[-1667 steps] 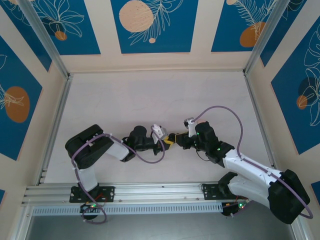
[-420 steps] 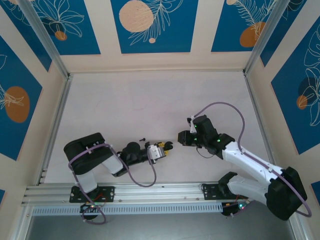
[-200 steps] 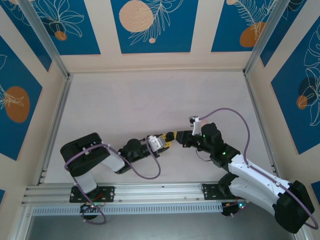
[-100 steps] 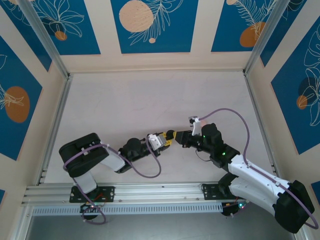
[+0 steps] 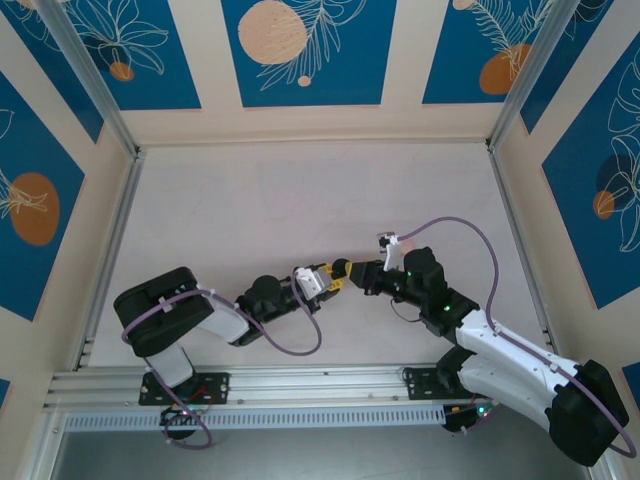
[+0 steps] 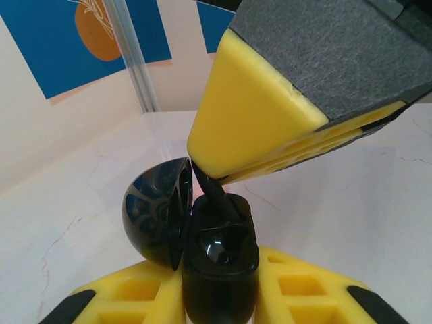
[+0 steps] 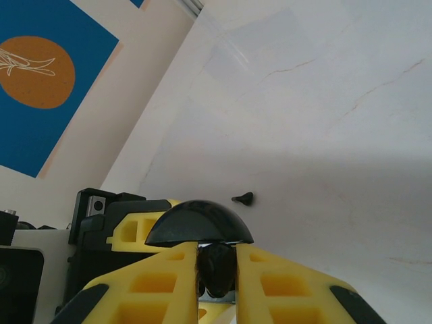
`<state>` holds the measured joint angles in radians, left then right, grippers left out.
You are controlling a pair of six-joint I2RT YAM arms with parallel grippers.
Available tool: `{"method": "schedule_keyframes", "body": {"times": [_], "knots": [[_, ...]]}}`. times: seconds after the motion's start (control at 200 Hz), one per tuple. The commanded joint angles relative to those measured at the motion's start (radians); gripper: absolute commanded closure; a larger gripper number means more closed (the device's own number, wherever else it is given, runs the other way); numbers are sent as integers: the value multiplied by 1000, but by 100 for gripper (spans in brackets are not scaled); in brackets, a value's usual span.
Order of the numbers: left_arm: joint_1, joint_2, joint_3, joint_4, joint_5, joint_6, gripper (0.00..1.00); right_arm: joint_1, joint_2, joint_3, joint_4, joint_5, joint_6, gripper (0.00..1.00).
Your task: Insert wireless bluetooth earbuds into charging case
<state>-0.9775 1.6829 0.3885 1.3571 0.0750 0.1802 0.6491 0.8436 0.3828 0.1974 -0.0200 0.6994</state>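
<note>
Centre of the top view, left gripper (image 5: 328, 281) clamped on one glossy black round charging case (image 6: 219, 260), lid open, right gripper (image 5: 346, 269) pinching one black stemmed earbud (image 6: 211, 194) at its open base, second black earbud (image 7: 243, 198) loose on pale tabletop (image 7: 324, 121), two earbuds counted.

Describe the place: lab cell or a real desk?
Likely a purpose-built robot cell: blue printed panel walls box in a pale tabletop, with an aluminium rail along its near edge.
</note>
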Motion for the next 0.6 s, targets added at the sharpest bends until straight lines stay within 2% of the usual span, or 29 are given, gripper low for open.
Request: {"method": "schedule_keyframes", "body": {"times": [0.0, 0.595], "knots": [[-12, -34, 21, 50, -6, -23, 74, 11, 9, -25, -3, -36, -8, 82], [-12, -48, 23, 49, -4, -23, 74, 11, 15, -42, 1, -107, -63, 81]]}}
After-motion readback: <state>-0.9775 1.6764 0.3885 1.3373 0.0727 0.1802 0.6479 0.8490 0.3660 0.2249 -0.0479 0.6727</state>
